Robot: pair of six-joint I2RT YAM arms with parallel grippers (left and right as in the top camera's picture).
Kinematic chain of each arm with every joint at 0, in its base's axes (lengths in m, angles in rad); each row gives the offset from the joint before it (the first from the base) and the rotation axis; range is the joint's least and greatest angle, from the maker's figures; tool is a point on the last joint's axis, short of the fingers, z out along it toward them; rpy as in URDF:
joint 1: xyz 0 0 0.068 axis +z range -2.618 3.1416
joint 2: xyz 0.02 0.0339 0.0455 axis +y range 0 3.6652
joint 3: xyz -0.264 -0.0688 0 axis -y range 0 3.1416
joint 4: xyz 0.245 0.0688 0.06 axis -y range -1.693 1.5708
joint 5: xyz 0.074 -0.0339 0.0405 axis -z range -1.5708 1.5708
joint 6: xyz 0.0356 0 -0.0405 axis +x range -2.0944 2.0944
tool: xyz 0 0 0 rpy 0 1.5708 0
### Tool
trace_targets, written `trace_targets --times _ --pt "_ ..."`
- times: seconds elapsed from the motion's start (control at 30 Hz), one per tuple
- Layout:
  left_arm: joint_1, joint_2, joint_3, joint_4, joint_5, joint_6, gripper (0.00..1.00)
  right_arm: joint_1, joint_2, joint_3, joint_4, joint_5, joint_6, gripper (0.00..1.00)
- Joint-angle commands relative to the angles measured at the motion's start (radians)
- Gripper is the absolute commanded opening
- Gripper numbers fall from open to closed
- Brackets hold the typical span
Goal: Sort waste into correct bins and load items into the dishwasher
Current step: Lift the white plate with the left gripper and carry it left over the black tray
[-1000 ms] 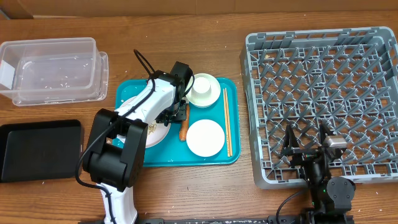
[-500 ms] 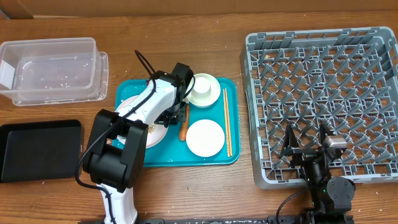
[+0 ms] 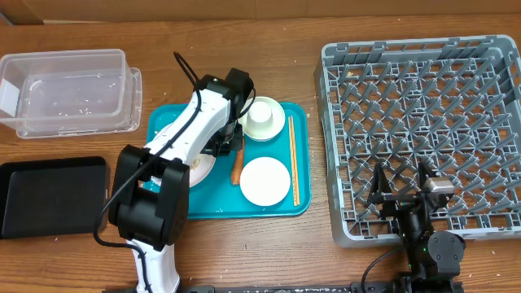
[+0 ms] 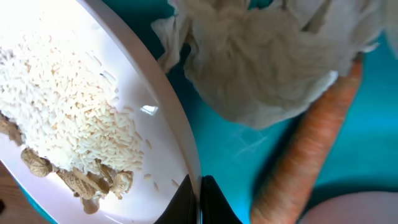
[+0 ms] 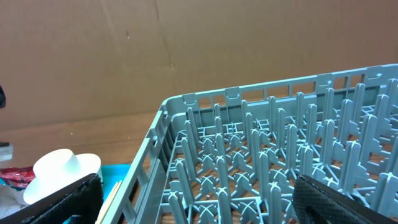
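My left gripper (image 4: 199,200) is shut on the rim of the large white plate (image 4: 130,106), which holds rice and beige scraps (image 4: 62,118). A crumpled white tissue (image 4: 267,56) and the orange carrot lie beside it on the teal tray. In the overhead view the left gripper (image 3: 225,148) is over the plate (image 3: 200,168), next to the carrot (image 3: 238,167). The bowl with the cup (image 3: 264,120), the smaller plate (image 3: 266,181) and the chopsticks (image 3: 294,159) are on the tray. My right gripper (image 3: 403,195) is open and empty over the front of the grey dish rack (image 3: 423,122).
The clear tub (image 3: 69,91) stands at the back left and the black tray (image 3: 53,195) at the front left. The teal tray (image 3: 281,205) sits between them and the rack. The right wrist view shows rack pegs (image 5: 267,155) and a bit of red wrapper (image 5: 13,177).
My left gripper has moved slightly left and back with the plate rim. The teal tray and its contents have shifted a little left. The right arm has not moved.
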Motion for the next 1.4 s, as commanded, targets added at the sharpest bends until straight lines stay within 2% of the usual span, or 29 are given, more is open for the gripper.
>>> trace_targets --times 0.0,0.17,0.37,0.6,0.8,1.03,1.37 --pt "0.005 0.014 0.058 -0.028 -0.022 0.009 0.04 -0.005 -0.008 -0.010 0.003 0.009 -0.001 1.00" --pt "0.005 0.014 0.095 -0.076 -0.029 0.008 0.04 -0.005 -0.008 -0.010 0.003 0.009 0.000 1.00" --pt "0.005 0.014 0.190 -0.182 -0.129 0.003 0.04 -0.005 -0.008 -0.010 0.003 0.009 -0.001 1.00" --pt "0.006 0.011 0.314 -0.311 -0.212 -0.080 0.04 -0.005 -0.008 -0.010 0.003 0.009 0.000 1.00" --pt "0.050 -0.018 0.337 -0.308 -0.219 -0.087 0.04 -0.005 -0.008 -0.010 0.003 0.009 0.000 1.00" --pt "0.207 -0.064 0.337 -0.306 -0.214 -0.106 0.04 -0.005 -0.008 -0.010 0.003 0.009 -0.001 1.00" --pt "0.529 -0.067 0.336 -0.194 0.043 -0.104 0.04 -0.005 -0.008 -0.010 0.003 0.009 -0.001 1.00"
